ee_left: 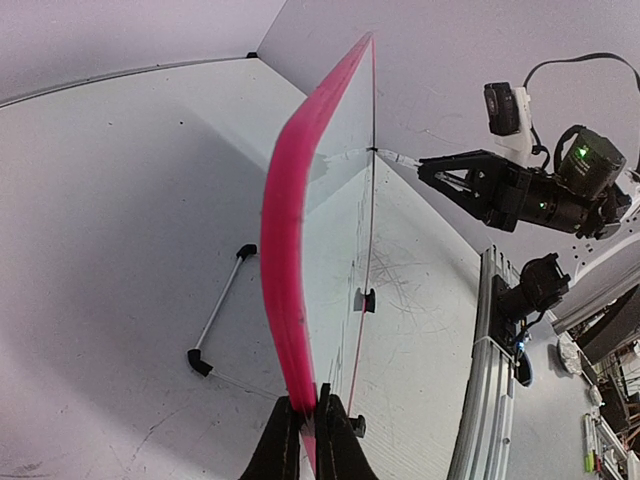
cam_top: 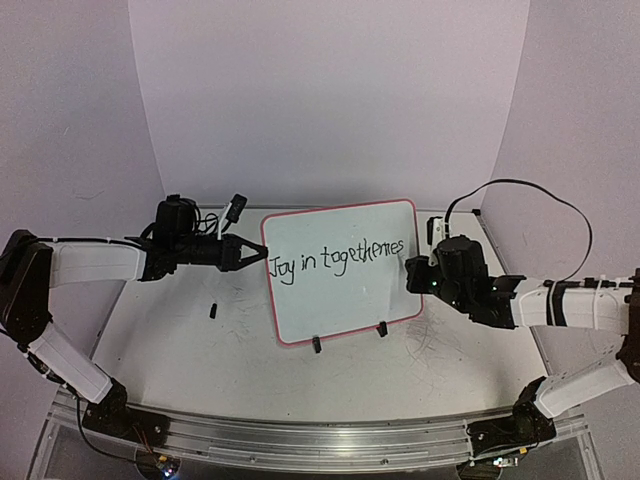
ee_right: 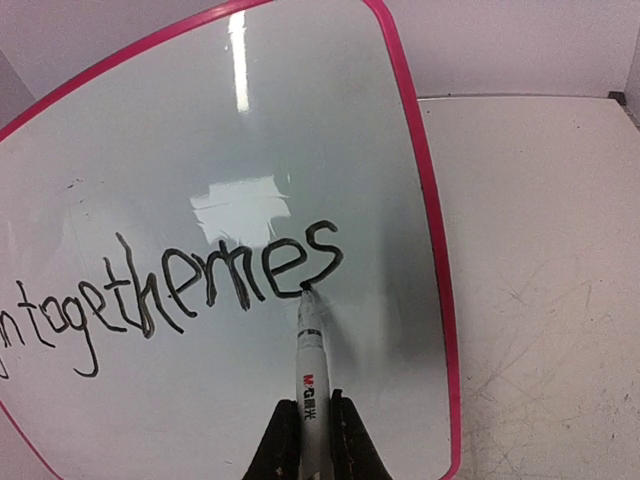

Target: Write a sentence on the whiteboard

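The right jaws are closed on a marker [ee_right: 309,385], and its tip touches the whiteboard [cam_top: 340,300] at the end of the last letter. The left jaws are closed on the board's left rim. The whiteboard stands upright on two clip feet [cam_top: 316,345] in the middle of the bench [cam_top: 170,330]. The writing [cam_top: 335,258] ends near the right rim, so more letters may run off; a hard push may tip the board back, because only one rim is held
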`<state>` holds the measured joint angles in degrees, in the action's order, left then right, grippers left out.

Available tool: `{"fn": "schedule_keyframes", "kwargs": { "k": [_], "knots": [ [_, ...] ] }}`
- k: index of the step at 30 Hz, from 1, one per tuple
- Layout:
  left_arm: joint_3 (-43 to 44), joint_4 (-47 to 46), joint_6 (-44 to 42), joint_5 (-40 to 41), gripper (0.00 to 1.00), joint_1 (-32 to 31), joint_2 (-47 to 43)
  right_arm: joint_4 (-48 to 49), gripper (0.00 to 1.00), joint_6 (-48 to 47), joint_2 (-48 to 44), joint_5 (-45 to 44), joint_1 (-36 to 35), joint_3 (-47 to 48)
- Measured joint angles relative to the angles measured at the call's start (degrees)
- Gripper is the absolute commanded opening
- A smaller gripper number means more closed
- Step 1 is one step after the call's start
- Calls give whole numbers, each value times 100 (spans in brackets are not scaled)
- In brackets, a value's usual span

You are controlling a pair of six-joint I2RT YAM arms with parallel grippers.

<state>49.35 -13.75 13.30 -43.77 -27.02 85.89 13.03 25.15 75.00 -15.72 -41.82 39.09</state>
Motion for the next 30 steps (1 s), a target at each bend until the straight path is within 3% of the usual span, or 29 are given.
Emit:
{"fn": "schedule_keyframes", "kwargs": {
  "k": [14,30],
  "knots": [
    [19,33,-6,3,0,-9,0,113,0,0,-666,-143,128,-254],
    [19,43,-45,26,0,-9,0,196,0,-109,-273,-149,317,-121]
  ]
}}
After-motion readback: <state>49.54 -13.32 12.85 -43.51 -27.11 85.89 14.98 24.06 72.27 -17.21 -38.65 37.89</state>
